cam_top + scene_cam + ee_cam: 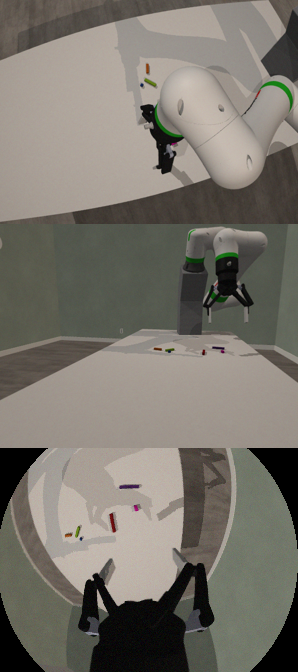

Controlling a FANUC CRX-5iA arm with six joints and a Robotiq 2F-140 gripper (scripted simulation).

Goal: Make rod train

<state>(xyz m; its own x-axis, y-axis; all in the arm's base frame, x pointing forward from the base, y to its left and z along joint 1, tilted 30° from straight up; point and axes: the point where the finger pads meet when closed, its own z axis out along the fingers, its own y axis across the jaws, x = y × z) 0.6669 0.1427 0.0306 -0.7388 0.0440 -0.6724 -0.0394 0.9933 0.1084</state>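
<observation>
The red rod (203, 352) lies flat on the white table; it also shows in the wrist view (112, 522). A purple rod (218, 347) and a small magenta rod (222, 351) lie to its right. To its left lie an orange rod (157, 348), a lime rod (169, 350) and a tiny blue cube (169, 351). All rods lie apart from one another. My gripper (227, 318) hangs high above the red, purple and magenta rods, fingers wide open and empty. In the top view the arm hides the red and purple rods; the orange rod (147, 68), the lime rod (150, 82) and the blue cube (142, 84) show.
The robot's grey pedestal (191, 303) stands at the table's far end. The big white arm link (208, 122) fills the right of the top view. Dark floor surrounds the table.
</observation>
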